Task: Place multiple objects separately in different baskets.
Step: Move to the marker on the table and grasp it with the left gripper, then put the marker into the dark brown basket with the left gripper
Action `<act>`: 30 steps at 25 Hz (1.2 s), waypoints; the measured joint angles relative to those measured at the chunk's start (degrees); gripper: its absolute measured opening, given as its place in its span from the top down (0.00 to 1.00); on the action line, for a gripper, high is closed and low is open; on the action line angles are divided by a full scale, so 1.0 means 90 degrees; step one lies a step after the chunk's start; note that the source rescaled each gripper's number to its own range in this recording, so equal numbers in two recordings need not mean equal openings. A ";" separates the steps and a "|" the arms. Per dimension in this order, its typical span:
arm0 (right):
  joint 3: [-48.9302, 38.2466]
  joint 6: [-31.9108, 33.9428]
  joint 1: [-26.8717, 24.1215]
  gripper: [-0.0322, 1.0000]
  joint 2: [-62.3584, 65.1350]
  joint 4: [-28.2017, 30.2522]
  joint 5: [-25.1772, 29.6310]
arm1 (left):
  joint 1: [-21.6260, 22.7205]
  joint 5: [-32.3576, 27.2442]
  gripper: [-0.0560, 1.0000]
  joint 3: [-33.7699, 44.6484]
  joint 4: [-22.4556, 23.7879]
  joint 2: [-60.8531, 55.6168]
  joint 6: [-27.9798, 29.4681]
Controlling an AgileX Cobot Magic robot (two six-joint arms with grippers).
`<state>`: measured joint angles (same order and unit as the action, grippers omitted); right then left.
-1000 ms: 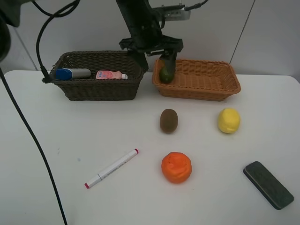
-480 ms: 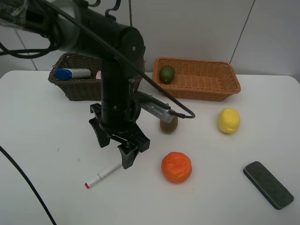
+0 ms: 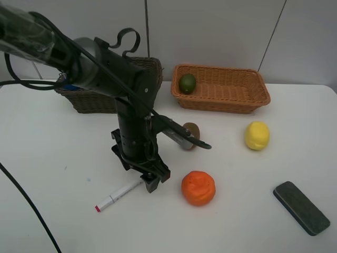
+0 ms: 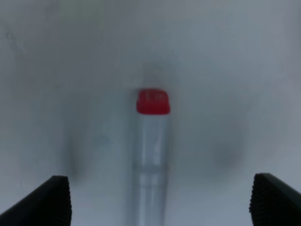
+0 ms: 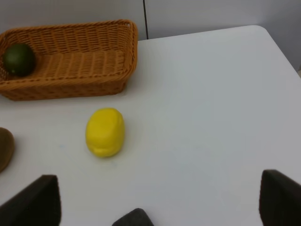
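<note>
- Left gripper (image 3: 149,182) hovers low over the marker (image 3: 117,196); its fingers are spread wide either side of it (the wrist view is blurred) and do not touch it.
- Right gripper (image 5: 157,202): fingers are spread wide and hold nothing.
- Lime (image 3: 187,83) sits in the tan basket (image 3: 221,101).
- Orange (image 3: 198,187), lemon (image 3: 257,135) and eraser (image 3: 301,207) lie on the table (image 3: 52,158).

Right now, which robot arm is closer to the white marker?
Left. The left gripper hangs right over the marker, jaws open either side of it. The right gripper is over on the lemon side, with no marker in its view.
</note>
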<state>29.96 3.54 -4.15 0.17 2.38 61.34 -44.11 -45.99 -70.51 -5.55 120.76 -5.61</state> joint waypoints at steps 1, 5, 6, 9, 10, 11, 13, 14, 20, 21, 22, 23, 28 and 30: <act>0.0000 0.0000 0.0000 0.00 0.0000 0.0000 0.0000 | 0.0000 0.0055 0.00 0.0005 0.0000 0.0077 -0.0006; 0.0000 0.0000 0.0000 0.00 0.0000 0.0000 0.0000 | 0.0000 0.0088 0.00 -0.0002 0.0015 0.0139 0.0076; 0.0000 0.0000 0.0000 0.00 0.0000 0.0000 0.0000 | 0.0000 0.0095 0.01 -0.0002 0.0015 0.0145 0.0123; 0.0000 0.0000 0.0000 0.00 0.0000 0.0000 0.0000 | 0.0000 0.0086 0.24 -0.0002 0.0096 0.0150 0.0251; 0.0000 0.0000 0.0000 0.00 0.0000 0.0000 0.0000 | 0.0000 0.0071 0.38 -0.0002 0.0107 0.0157 0.0270; 0.0000 0.0000 0.0000 0.00 0.0000 0.0000 0.0000 | 0.0000 0.0030 0.59 -0.0002 0.0107 0.0159 0.0274; 0.0000 0.0000 0.0000 0.00 0.0000 0.0000 0.0000 | 0.0000 -0.0060 0.95 -0.0002 0.0138 0.0178 0.0274; 0.0000 0.0000 0.0000 0.00 0.0000 0.0000 0.0000 | 0.0000 -0.0084 0.95 -0.0002 0.0138 0.0178 0.0274; 0.0000 0.0000 0.0000 0.00 0.0000 0.0000 0.0000 | 0.0000 -0.0107 0.93 -0.0002 0.0138 0.0058 0.0274; 0.0000 0.0000 0.0000 0.00 0.0000 0.0000 0.0000 | 0.0000 -0.0085 0.93 -0.0016 0.0145 -0.0100 0.0274; 0.0000 0.0000 0.0000 0.00 0.0000 0.0000 0.0000 | 0.0000 -0.0064 0.93 -0.0083 0.0145 -0.0329 0.0274; 0.0000 0.0000 0.0000 0.00 0.0000 0.0000 0.0000 | 0.0024 -0.0016 0.93 -0.0184 0.0145 -0.0556 0.0274; 0.0000 0.0000 0.0000 0.00 0.0000 0.0000 0.0000 | 0.0579 0.0887 0.93 -0.1012 0.0254 -0.1807 0.0274; 0.0000 0.0000 0.0000 0.00 0.0000 0.0000 0.0000 | 0.0968 0.1216 0.93 -0.1333 0.0262 -0.1969 0.0330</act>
<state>29.96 3.54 -4.15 0.17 2.38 61.34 -35.40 -35.05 -82.50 -3.19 103.04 -2.64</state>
